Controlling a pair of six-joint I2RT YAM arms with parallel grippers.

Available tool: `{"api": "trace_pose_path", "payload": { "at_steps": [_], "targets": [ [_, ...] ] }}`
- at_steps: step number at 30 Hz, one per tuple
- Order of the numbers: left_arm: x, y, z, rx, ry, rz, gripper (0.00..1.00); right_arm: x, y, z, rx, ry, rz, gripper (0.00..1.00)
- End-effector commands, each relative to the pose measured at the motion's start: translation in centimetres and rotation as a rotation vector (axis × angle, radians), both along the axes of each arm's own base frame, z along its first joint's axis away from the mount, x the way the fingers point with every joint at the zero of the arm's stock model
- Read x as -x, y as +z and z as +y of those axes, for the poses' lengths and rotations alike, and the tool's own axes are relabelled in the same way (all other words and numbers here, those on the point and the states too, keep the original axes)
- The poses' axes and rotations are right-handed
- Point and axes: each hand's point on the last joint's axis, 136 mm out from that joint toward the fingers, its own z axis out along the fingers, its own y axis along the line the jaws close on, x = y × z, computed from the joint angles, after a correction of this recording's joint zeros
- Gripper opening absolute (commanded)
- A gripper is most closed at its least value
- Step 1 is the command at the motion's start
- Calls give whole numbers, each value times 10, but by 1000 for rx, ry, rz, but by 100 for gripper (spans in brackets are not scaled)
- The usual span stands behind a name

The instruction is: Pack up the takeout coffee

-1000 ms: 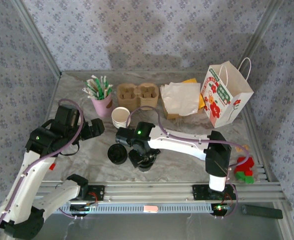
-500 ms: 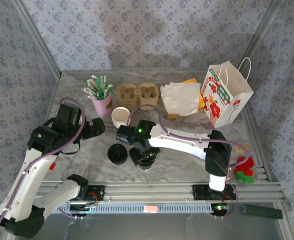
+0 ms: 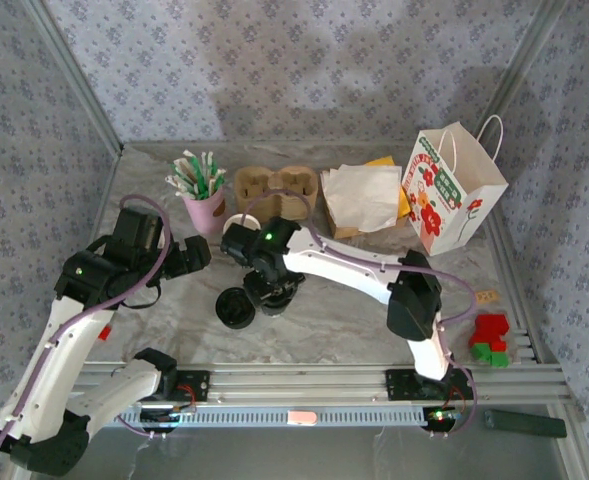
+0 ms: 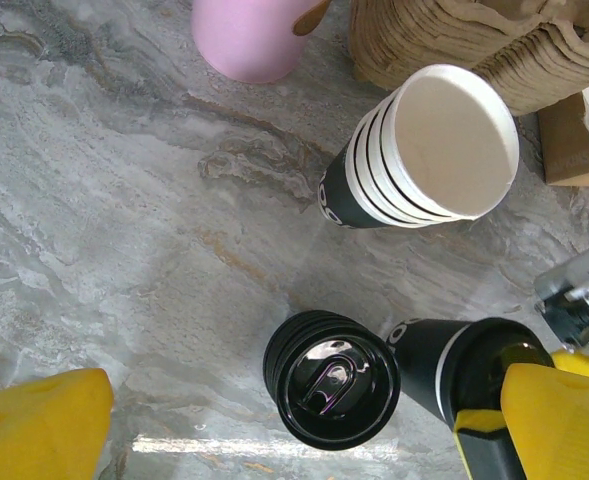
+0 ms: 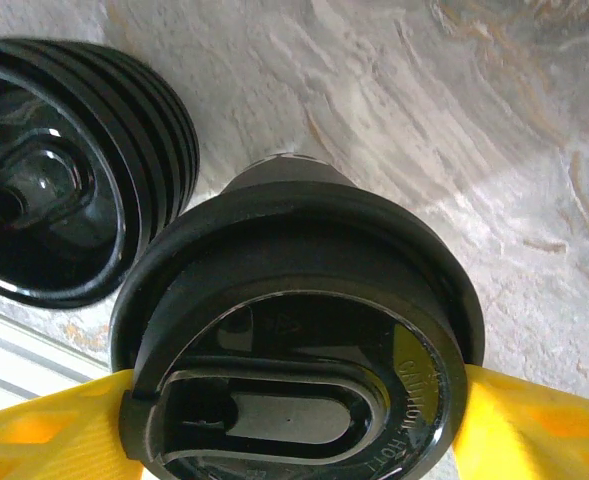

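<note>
The takeout coffee, a small dark paper cup with a round black plastic lid (image 5: 294, 330), is near the middle of the marble-patterned table (image 3: 374, 320). The right gripper (image 3: 271, 292) grasps it: its yellow fingers (image 5: 519, 420) press on both sides at the height of the lid. I cannot tell if the bottom of the cup touches the table.

This grip is the first danger, I think. If the fingers hold mostly the lid rim and not the cup body, the lid can come off during the lift, and the cup can fall and spill.

Just beside the cup stands a stack of loose black ribbed lids (image 5: 59, 170). A sideways move to that side can knock it over. The stack of white-rimmed paper cups (image 4: 429, 150) is also near.

The left gripper (image 3: 192, 256) hangs near with its jaws released and wide, so the two arms can collide.

The white paper bag with red flowers (image 3: 452, 190) is well apart, on the right. It looks light, and a touch on its edge can tip it.
</note>
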Motion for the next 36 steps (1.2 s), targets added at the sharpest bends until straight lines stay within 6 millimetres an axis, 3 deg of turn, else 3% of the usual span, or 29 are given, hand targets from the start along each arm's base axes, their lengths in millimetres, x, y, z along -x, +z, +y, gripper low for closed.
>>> {"api": "trace_pose_path", "payload": {
  "at_steps": [1, 10, 15, 18, 22, 25, 29, 36],
  "targets": [
    [-3, 13, -1, 6, -10, -38, 100, -11, 0, -2, 34, 20, -12, 75],
    [-6, 13, -1, -10, -14, -37, 100, -22, -1, 3, 31, 33, -9, 83],
    [-9, 15, -3, -7, -17, -38, 100, -23, 9, 6, 10, 50, -27, 89],
    [-8, 19, -3, -4, -18, -42, 100, -24, 21, 7, -9, 57, -40, 90],
    [-4, 30, -4, 4, -38, -58, 100, -27, 57, 5, -64, 68, -100, 90],
    [0, 44, -6, 18, -69, -76, 100, -31, 91, -10, -91, 73, -166, 90],
    [4, 64, -14, 48, -116, -77, 100, -38, 135, -46, -133, 50, -257, 90],
    [-12, 86, -37, 95, -172, -55, 100, -55, 182, -120, -278, -104, -393, 87]
  ]
}}
